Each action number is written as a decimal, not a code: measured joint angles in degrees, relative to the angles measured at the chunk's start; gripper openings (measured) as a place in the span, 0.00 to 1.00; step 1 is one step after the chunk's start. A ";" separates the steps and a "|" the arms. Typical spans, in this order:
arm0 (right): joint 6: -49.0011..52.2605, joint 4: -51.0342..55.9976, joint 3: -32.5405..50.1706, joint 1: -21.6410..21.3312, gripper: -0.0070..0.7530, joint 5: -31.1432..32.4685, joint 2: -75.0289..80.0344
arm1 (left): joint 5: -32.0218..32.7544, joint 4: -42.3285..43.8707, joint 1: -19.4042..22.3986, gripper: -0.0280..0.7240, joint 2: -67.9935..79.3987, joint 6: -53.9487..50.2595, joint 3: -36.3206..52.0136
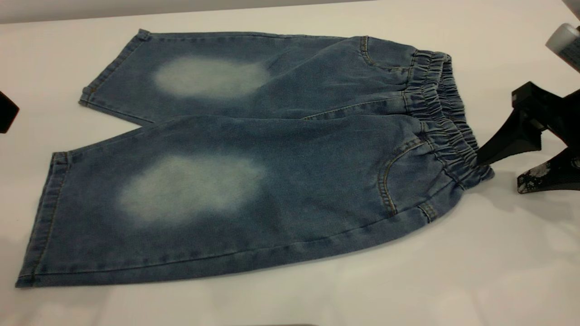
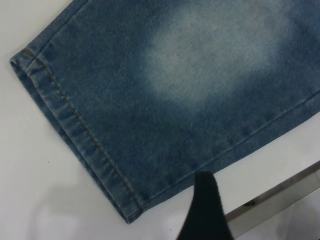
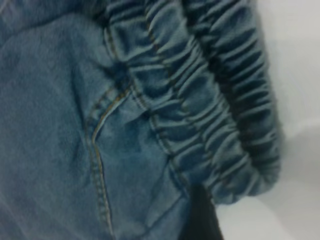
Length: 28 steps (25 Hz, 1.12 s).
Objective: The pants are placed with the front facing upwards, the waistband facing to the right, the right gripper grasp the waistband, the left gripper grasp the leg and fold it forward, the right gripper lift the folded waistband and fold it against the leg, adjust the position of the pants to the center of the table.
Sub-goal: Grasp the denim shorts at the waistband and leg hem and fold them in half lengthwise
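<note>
The table (image 1: pixel 498 271) carries the pants (image 1: pixel 281 149) laid flat, front up, just left of the right gripper (image 1: pixel 496 170). Their gathered waistband (image 1: pixel 446 122) lies nearest it and both legs run away from it. The right gripper's fingers are spread — one tip touches the waistband's near corner, the other rests on the table beside it. The near leg (image 2: pixel 165 85) ends at its hem corner just beside the left gripper (image 1: pixel 7 112) — its fingers' state cannot be told.
</note>
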 joint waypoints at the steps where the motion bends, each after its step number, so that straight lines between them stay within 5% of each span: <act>1: 0.00 -0.06 -0.07 -0.21 0.66 0.17 0.62 | 0.00 0.00 0.00 0.70 0.00 0.11 0.00; 28: -10.71 6.77 -3.83 -0.48 0.62 12.95 9.54 | 0.00 0.00 0.00 0.70 0.00 0.19 0.00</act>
